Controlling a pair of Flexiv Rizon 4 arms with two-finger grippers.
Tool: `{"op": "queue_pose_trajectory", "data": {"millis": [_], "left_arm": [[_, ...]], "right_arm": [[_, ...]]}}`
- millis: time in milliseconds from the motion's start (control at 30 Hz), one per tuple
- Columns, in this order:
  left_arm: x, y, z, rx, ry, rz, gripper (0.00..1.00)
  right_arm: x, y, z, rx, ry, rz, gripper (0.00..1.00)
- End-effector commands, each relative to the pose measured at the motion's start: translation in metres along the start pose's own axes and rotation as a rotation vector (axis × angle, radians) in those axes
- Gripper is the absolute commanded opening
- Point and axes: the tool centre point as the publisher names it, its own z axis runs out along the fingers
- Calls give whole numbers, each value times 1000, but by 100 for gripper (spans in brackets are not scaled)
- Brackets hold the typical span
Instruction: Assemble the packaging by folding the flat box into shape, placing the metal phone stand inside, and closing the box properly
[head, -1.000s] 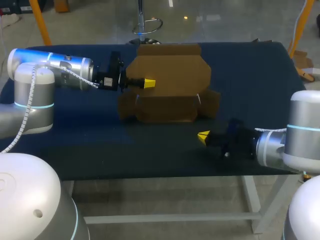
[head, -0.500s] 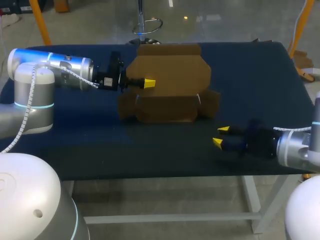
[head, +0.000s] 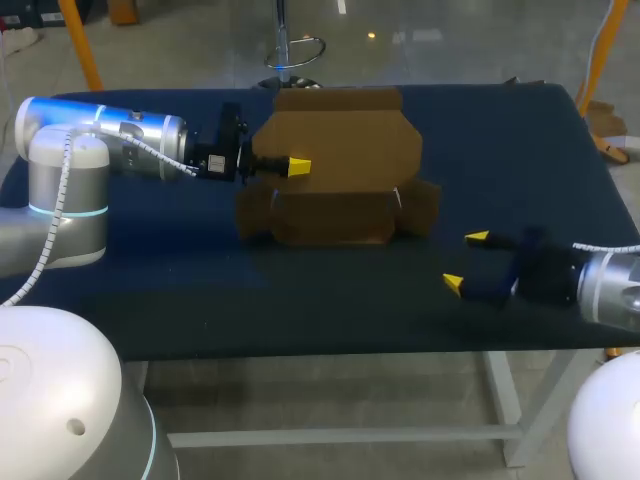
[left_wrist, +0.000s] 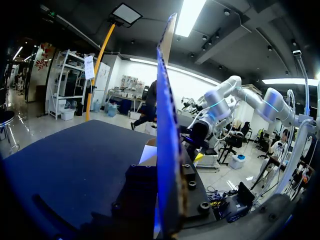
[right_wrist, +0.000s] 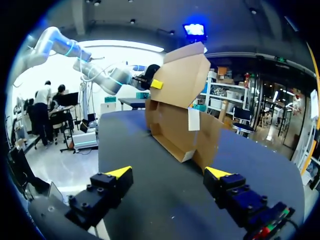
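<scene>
Dark blue table (head: 300, 300) lies under the half-folded cardboard box (head: 340, 215). Left gripper (head: 296, 166) grips the box's raised rear panel from its left side. Right gripper (head: 466, 260) hangs near the box's front right corner, apart, jaws wide.

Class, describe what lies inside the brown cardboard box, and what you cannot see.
Only bare cardboard shows inside the cardboard box; no phone stand is visible. Its raised lid, pinched by the left gripper, does not hide the interior.
</scene>
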Motion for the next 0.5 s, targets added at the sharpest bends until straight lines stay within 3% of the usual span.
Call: {"op": "queue_pose_trajectory", "data": {"millis": [33,500], "left_arm": [[0,2,1,-1,0,0,0],[0,2,1,-1,0,0,0]], "right_arm": [[-14,-4,3,-10,9,1,100],[-47,2,21,11,14,-38,100]]}}
